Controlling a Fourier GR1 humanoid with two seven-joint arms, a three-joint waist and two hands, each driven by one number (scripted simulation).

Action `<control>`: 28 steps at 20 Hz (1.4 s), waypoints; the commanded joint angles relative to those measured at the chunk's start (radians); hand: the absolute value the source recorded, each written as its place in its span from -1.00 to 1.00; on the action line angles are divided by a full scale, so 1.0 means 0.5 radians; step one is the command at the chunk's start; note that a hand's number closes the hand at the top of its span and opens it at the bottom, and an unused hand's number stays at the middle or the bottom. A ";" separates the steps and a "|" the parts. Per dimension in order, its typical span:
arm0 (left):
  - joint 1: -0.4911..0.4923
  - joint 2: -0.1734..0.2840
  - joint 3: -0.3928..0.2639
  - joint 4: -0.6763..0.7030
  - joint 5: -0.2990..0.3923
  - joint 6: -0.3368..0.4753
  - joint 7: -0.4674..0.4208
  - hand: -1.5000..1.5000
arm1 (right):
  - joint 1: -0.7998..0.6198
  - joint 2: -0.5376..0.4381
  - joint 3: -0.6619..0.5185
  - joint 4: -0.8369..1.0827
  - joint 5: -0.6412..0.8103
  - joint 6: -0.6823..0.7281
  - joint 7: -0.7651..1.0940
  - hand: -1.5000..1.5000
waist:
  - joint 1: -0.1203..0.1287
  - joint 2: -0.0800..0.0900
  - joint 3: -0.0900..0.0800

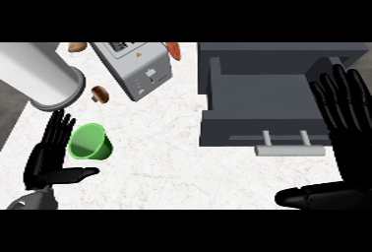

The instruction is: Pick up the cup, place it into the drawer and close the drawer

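**Green cup upright beside the open left hand**

The green cup (90, 142) stands upright on the white marbled surface (167, 147), its mouth facing up. The left hand (49, 157) sits just left of it with fingers (59, 129) straight and spread, thumb pointing right below the cup; it holds nothing, and whether it touches the cup cannot be told.

The grey drawer (265, 98) stands pulled open at the right, its handle (289, 150) toward the view's lower edge. The right hand (349, 133) is at the drawer's right side, fingers straight and open, thumb stretched left, gripping nothing.

Behind the cup are a toaster (134, 66), a large white cylinder (40, 74) and a mushroom (100, 94).
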 commanded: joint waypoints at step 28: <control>-0.577 0.207 0.038 1.474 -0.121 -0.182 -0.888 -1.00 | -0.151 -0.028 -0.069 0.065 -0.054 0.011 0.084 -1.00 | -0.007 0.005 -0.003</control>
